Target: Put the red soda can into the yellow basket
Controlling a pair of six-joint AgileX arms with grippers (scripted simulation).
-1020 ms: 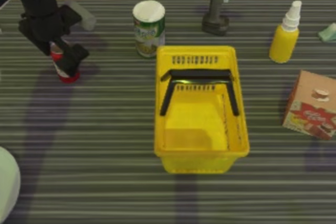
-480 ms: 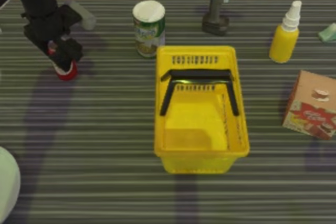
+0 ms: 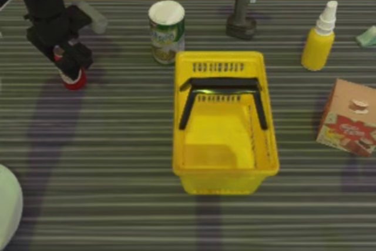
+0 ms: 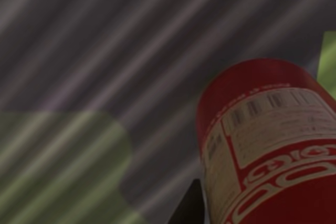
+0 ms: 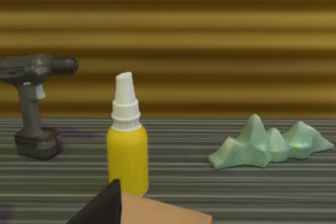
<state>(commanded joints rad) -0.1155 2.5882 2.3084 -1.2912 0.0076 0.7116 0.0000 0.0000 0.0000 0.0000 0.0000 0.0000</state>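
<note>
The left arm [image 3: 50, 4], upper left of the top view, is matt black and blocky, with a white cap at its upper end and a white panel bearing dark letters and a red mark; a grey cylindrical stub juts from its side; its hand [image 3: 69, 62] is black.

Left arm reaching down at the table's far left, left pincer [image 3: 69, 63] clamped, right arm out of sight
</note>
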